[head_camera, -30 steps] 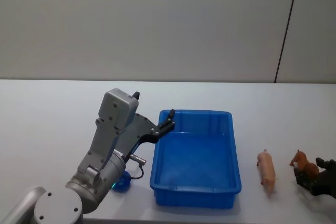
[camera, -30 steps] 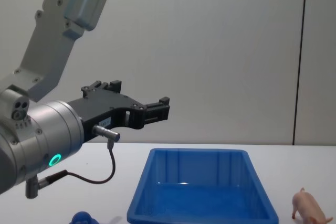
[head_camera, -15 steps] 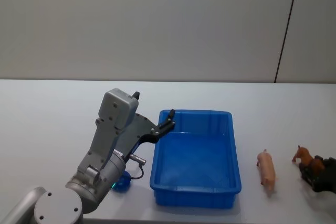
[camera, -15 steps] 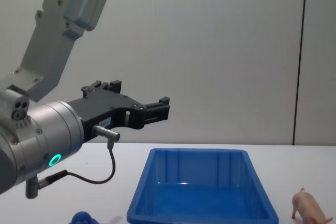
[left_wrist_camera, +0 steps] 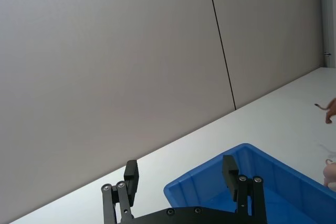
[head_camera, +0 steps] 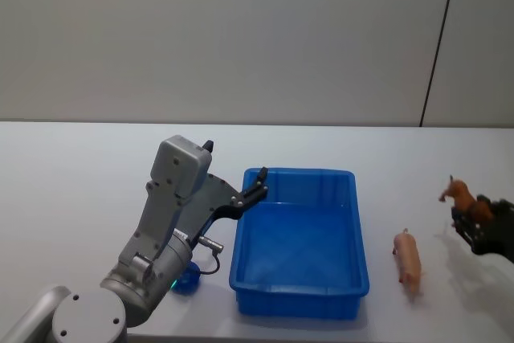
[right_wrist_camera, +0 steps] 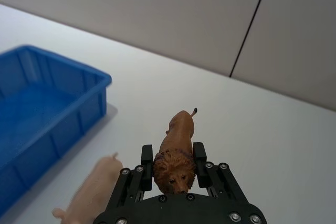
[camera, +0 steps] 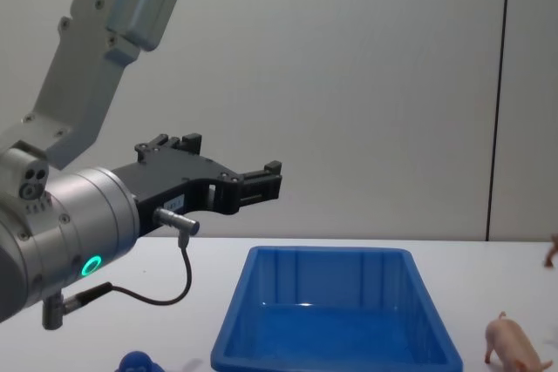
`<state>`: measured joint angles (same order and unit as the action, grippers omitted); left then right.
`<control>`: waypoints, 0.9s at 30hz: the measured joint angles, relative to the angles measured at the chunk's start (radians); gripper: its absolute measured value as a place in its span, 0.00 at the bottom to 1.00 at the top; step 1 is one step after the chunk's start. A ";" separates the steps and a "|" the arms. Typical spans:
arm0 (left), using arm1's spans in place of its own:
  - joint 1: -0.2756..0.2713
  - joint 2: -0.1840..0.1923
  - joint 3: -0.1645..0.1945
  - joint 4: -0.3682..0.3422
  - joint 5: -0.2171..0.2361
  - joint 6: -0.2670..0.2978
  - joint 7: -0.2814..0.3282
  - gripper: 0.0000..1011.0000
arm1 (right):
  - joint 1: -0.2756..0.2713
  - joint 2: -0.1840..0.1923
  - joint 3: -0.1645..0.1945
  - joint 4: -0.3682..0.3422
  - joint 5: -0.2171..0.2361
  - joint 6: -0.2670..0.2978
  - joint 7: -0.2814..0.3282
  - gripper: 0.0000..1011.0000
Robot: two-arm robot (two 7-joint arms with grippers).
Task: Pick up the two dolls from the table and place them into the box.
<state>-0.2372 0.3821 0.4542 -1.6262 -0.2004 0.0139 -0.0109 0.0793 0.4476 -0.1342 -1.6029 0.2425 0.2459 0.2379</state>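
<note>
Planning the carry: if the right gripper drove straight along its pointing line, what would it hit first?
Probably bare table, though depth is unclear: the right gripper, shut on the lion, aims past the box and pig.

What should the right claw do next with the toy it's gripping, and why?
Probably carry it to the robot's left until it hangs over the box. The right claw is shut on the brown lion, seemingly clear of the table, and the pig lies between it and the box, so rising higher first should clear both pig and rim.
</note>
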 joint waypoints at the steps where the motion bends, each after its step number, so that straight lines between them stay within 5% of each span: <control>1: 0.000 0.000 0.000 0.000 0.000 0.000 0.000 0.99 | 0.006 -0.003 -0.001 -0.007 0.002 -0.005 0.005 0.44; 11: 0.000 0.000 0.000 0.000 0.000 0.000 0.000 0.99 | 0.044 -0.033 -0.024 -0.045 0.006 -0.016 0.059 0.44; 27: 0.000 0.000 0.000 0.000 0.000 0.000 0.000 0.99 | 0.103 -0.120 -0.108 -0.045 -0.060 0.048 0.138 0.44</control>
<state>-0.2372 0.3821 0.4542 -1.6262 -0.2003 0.0138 -0.0109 0.1827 0.3278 -0.2419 -1.6480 0.1829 0.2935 0.3761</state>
